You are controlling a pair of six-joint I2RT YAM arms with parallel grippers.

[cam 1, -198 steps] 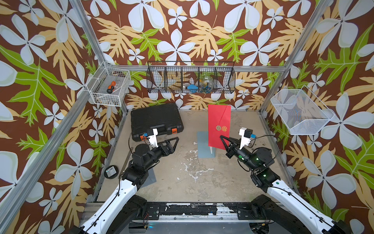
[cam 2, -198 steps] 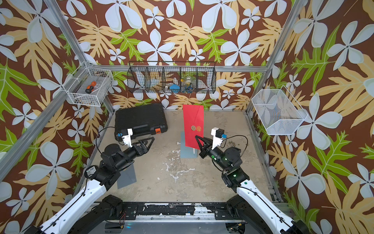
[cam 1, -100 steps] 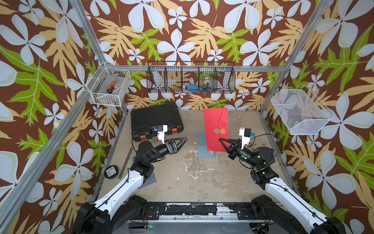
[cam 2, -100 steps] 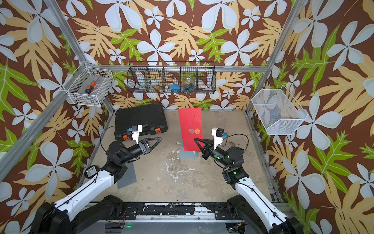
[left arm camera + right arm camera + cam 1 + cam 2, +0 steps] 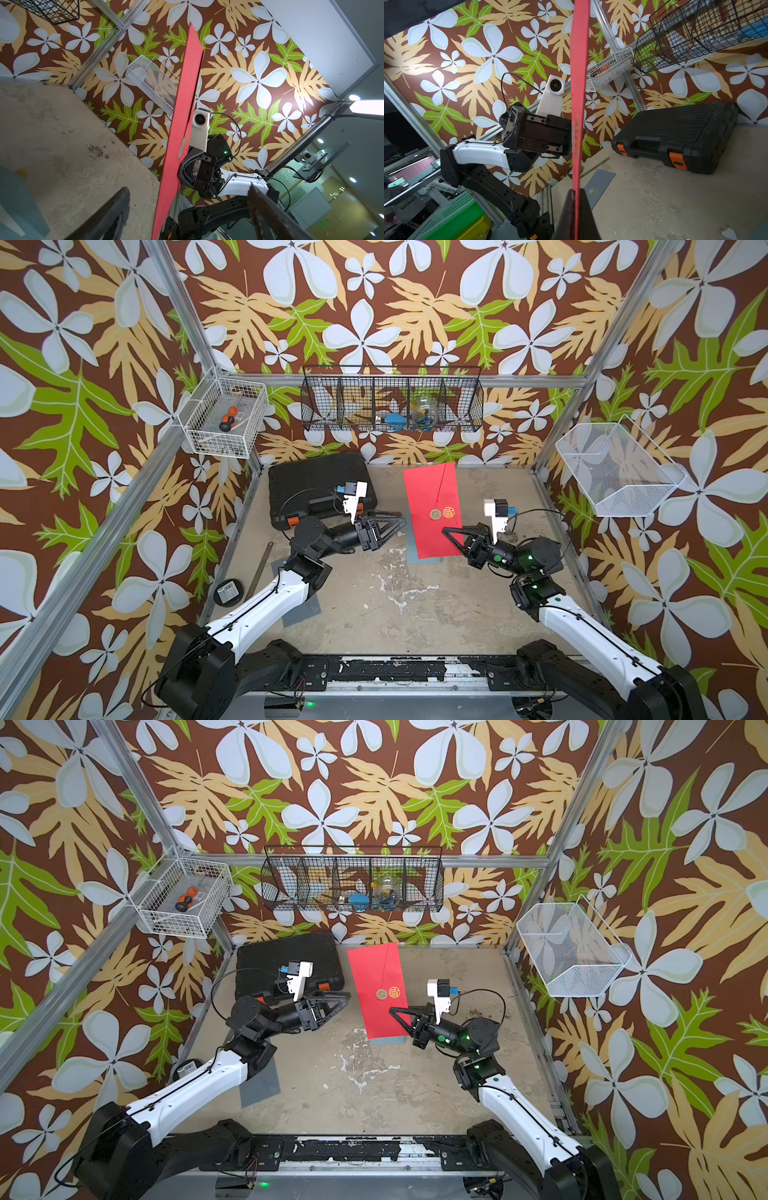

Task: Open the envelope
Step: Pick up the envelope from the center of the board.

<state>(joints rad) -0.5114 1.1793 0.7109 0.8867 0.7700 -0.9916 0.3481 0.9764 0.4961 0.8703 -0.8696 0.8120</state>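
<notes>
**Red envelope held up by my right pincer**

While I scan from the left, I first see the white wire basket (image 5: pixel 226 418) on the wall with a screwdriver (image 5: pixel 227 418) in it, then the black tool case (image 5: pixel 318 485) lying at the back of the bench (image 5: pixel 374 605). My left pincer (image 5: pixel 397 519) comes next, jaws spread wide with nothing between them, pointing at the left edge of the envelope (image 5: pixel 432 510) and just beside it, apart from it. That red envelope stands lifted off the bench, its gold seal (image 5: pixel 435 513) facing the top views. My right pincer (image 5: pixel 451 536) is clamped tight on the envelope's lower right corner; in the right wrist view the red sheet (image 5: pixel 578 104) runs edge-on out of the closed fingertips (image 5: pixel 586 205). An empty-looking mesh basket (image 5: pixel 619 477) hangs on the right wall.
</notes>
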